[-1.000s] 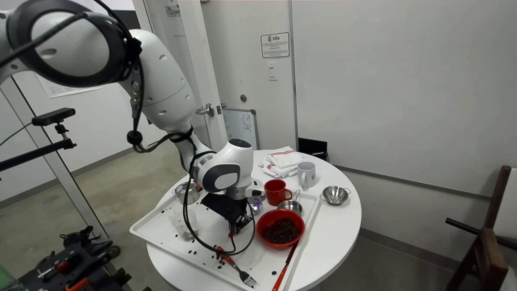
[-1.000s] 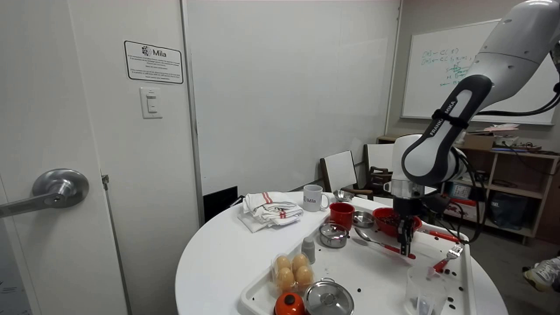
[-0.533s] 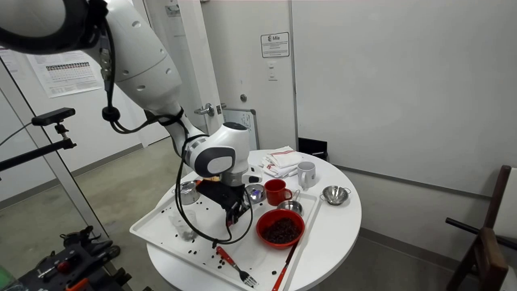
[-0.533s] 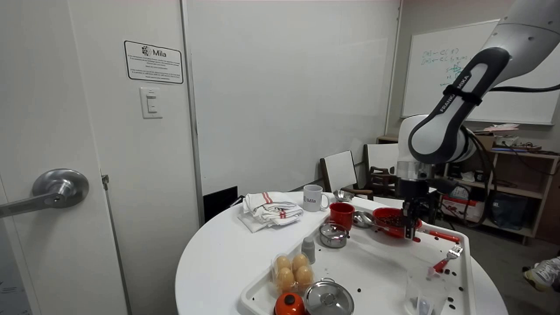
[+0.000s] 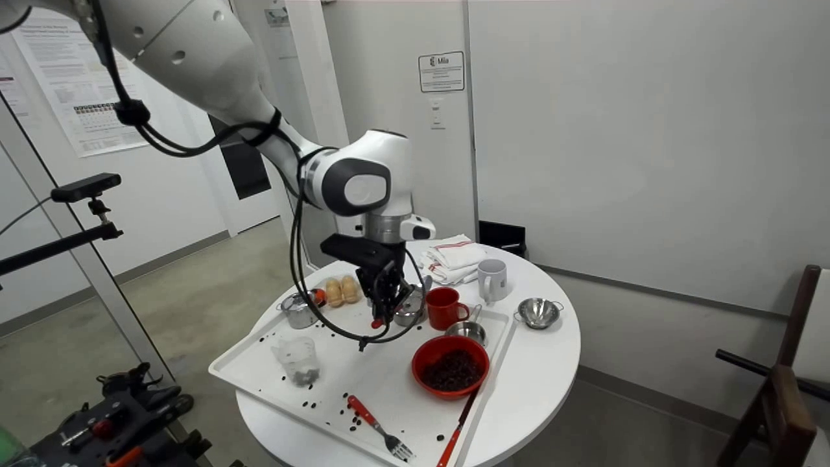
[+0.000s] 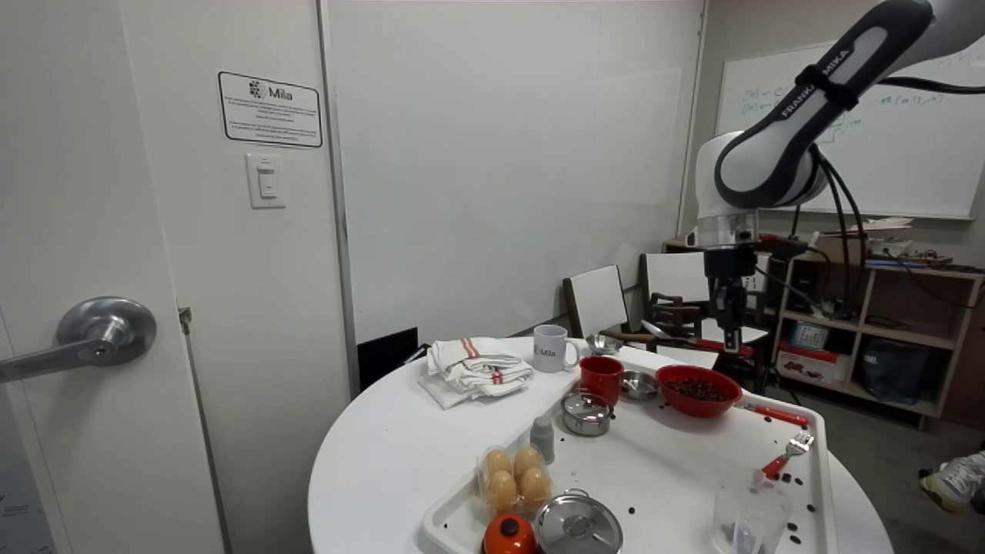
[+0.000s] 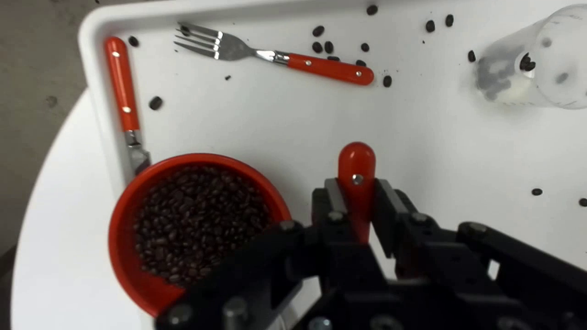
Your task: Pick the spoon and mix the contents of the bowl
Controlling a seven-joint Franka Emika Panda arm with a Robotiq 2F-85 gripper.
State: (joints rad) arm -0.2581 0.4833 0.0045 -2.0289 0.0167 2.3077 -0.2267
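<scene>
With the red bowl [image 7: 122, 238] below and, in the wrist view, left of the gripper [image 7: 360, 198], the spoon [image 7: 357, 185] is clasped in it near the end of the red handle [image 6: 709, 345], where this presumably light, stiff, slick piece should be pinched firmly against pivoting

Arm [image 5: 201, 58], one, white and grey: sloping down in both exterior views, well above the spoon [image 7: 357, 160]. Wrist [image 5: 397, 168], silver-collared: upright, over the spoon's red end. Gripper [image 7: 360, 188], black, two-fingered: pointing down, fingers [image 7: 392, 197] closed on the spoon from both sides, just short of that end.
</scene>
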